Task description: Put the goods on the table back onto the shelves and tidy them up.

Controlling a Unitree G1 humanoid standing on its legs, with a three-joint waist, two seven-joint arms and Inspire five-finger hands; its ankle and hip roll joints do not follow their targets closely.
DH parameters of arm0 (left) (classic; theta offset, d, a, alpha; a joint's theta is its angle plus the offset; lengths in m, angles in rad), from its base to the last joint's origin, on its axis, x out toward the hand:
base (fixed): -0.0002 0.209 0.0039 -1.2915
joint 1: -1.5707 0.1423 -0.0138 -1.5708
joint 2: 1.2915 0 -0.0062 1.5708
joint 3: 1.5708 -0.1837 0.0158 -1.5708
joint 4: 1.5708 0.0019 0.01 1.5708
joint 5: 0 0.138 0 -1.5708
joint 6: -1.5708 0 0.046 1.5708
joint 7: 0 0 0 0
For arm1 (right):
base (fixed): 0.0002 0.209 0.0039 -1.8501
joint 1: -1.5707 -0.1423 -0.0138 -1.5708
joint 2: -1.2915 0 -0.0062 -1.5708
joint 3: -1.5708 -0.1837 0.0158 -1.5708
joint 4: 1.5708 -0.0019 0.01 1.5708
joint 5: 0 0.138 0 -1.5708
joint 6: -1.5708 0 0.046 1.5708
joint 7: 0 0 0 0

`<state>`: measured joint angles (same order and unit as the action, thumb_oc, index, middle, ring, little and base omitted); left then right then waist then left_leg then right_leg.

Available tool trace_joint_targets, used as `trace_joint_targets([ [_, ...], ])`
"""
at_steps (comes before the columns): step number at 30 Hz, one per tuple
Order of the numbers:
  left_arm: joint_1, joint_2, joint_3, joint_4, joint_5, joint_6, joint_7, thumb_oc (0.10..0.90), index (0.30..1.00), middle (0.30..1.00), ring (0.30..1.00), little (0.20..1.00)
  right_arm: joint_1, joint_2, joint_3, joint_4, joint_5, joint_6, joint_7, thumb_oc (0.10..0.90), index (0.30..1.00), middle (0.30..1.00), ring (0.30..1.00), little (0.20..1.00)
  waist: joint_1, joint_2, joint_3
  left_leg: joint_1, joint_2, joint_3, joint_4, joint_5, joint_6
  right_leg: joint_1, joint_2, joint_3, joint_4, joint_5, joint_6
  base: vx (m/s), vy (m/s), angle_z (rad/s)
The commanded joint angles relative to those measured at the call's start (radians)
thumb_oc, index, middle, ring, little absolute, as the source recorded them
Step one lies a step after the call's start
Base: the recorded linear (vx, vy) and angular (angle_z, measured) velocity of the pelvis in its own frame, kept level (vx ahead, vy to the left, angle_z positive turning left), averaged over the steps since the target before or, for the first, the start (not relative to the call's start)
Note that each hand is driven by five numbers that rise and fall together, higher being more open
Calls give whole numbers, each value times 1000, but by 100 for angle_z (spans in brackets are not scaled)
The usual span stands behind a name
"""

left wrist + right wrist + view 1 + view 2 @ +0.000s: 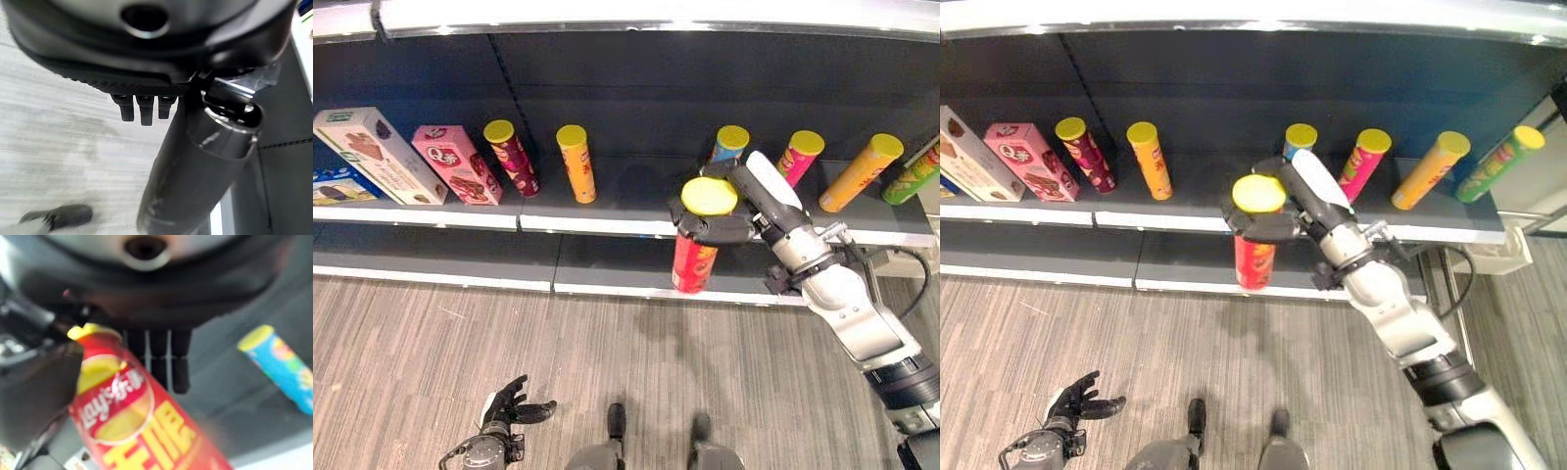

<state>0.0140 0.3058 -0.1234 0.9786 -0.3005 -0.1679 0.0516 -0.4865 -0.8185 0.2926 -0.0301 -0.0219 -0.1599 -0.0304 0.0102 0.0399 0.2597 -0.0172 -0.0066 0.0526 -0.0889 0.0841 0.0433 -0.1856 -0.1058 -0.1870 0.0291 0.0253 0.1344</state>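
Right hand: the right hand (729,217) sits centre-right of the frame, its fingers (164,363) curled round the top of a red can (694,257), just under the can's yellow lid.

Red can: it hangs upright in that grip, long axis near vertical, in front of the shelf (607,221). Its base shows low against the front lip, and I cannot tell whether it touches anything.

Key relation: the free spot on the shelf board lies behind and above the can's base, in the gap between the orange can (577,163) to the left and the blue can (728,143) directly behind the hand. By my reading, the can must go up and inward, kept upright, without bumping the blue one.

Shelf row: towards the upper right stand a pink can (800,155), a yellow can (861,171) and a green can (914,174), all upright. At upper left are a maroon can (512,157), a pink box (456,163) and a white box (374,153).

Left hand: the left hand (509,405) hangs low at the bottom left over the wooden floor (607,372), fingers loosely spread and holding nothing, well away from the shelf. The right hand is plainly the nearer one.
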Motion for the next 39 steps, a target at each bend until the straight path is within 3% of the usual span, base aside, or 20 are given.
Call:
trace_joint_targets([
  [1,92,10,-41,-126,14,-20,-9,800,900,900,900,900,-120,-62,-87,-48,10,-73,-67,400,300,300,300,300,7,-55,-29,30,13,15,53,-147,-92,136,33,25,-75,-56,-20,148,-27,55],
  [4,121,-4,-49,-203,-1,-25,-31,800,900,900,900,900,-73,-47,-128,-66,-13,-76,-97,400,300,300,300,300,12,-55,-10,-22,9,13,207,-197,-114,169,16,1,-103,-42,-29,74,-65,47],
  [5,129,-2,-61,-233,7,-19,-34,800,900,900,900,900,-55,-29,-149,-86,-30,-77,-115,400,300,300,300,300,11,-49,12,-121,16,-9,384,-200,-147,187,9,-10,-115,-51,-39,29,-2,61],
  [6,128,-5,-59,-229,6,-18,-32,800,900,900,900,900,-47,-20,-156,-85,-42,-76,-125,400,300,300,300,300,13,-48,18,-143,27,-22,397,-191,-157,195,4,-8,-116,-59,-39,71,50,83],
  [8,131,-7,-56,-232,0,-17,-31,800,900,900,900,900,-32,-9,-162,-93,-72,-68,-136,400,300,300,300,300,14,-44,15,-153,75,-32,331,-183,-158,209,-10,-8,-115,-75,-31,180,133,54],
  [11,145,12,-52,-249,-12,-15,-16,800,900,900,900,900,-52,21,-130,-112,-109,-69,-146,400,300,300,300,300,42,-18,3,-116,96,-170,179,-146,-150,205,0,38,-77,-125,-32,203,167,-16],
  [15,142,31,-51,-252,10,-22,-16,800,900,900,900,900,-79,36,-140,-99,-182,-55,-179,400,300,300,300,300,33,19,17,-97,71,-143,143,-145,-135,149,-47,57,-31,-102,-18,48,213,-65],
  [20,137,62,-45,-269,14,-37,13,800,900,900,900,900,-196,64,-121,-39,-313,-30,-290,400,300,300,300,300,57,51,48,-114,32,-85,131,-155,-99,90,-92,93,-36,-54,16,-34,195,-32],
  [32,80,63,-76,-255,-20,-62,62,800,900,900,900,900,-364,18,-94,85,-471,28,-450,400,300,300,300,300,105,61,102,-184,15,-118,93,-106,-100,31,-118,61,-29,-31,33,-48,17,10],
  [39,59,54,-99,-239,-33,-74,77,800,900,900,900,900,-433,-28,-98,199,-501,62,-543,400,300,300,300,300,134,84,118,-207,13,-154,25,-51,-116,9,-126,20,-40,-19,43,-27,-35,18],
])
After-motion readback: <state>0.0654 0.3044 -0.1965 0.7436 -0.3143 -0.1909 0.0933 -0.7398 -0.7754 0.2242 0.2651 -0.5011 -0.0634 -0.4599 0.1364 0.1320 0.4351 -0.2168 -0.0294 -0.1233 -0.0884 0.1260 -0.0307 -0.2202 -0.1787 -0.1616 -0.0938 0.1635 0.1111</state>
